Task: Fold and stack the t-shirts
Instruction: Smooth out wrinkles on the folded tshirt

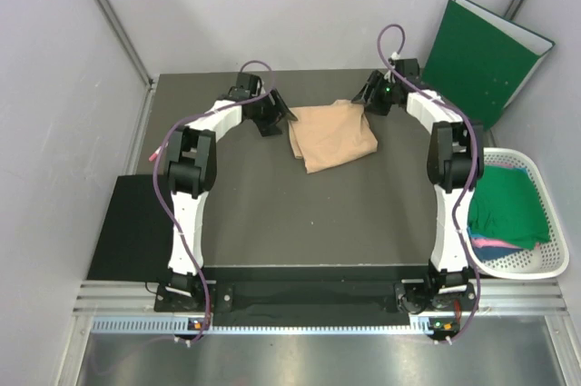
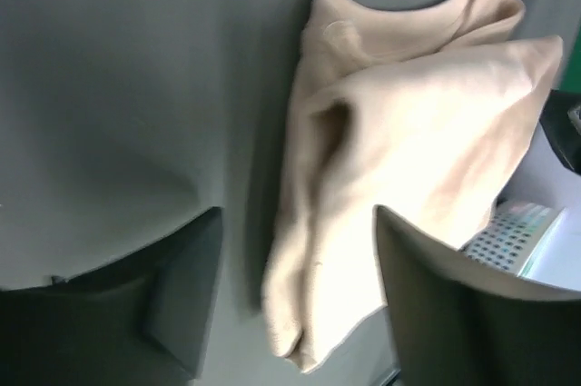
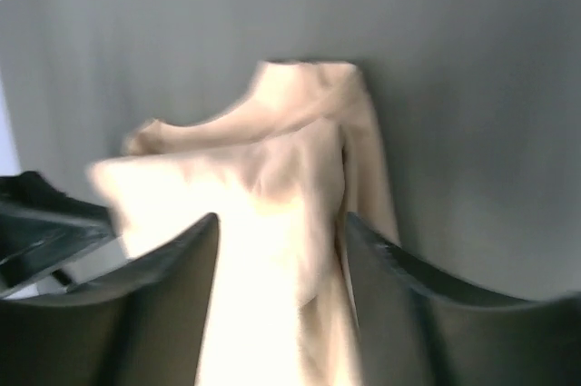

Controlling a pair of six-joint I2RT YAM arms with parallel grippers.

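Observation:
A pale peach-beige t-shirt (image 1: 331,136) lies folded into a rumpled bundle at the back middle of the dark table (image 1: 300,213). My left gripper (image 1: 277,118) sits at the shirt's left edge. In the left wrist view its jaws stand wide apart (image 2: 300,259), with the shirt (image 2: 408,132) lying loose between and beyond the fingers (image 2: 186,286). My right gripper (image 1: 370,98) is at the shirt's far right corner, open (image 3: 281,259), the cloth (image 3: 272,177) lying in the gap unpinched. More t-shirts, a dark green one (image 1: 508,204) over pink and blue ones (image 1: 490,242), lie in the basket.
A white basket (image 1: 536,168) stands on the table's front right corner. A stiff green folder (image 1: 481,59) leans against the back right wall. A black mat (image 1: 127,227) lies on the table's front left corner. Grey walls close in on the left and at the back.

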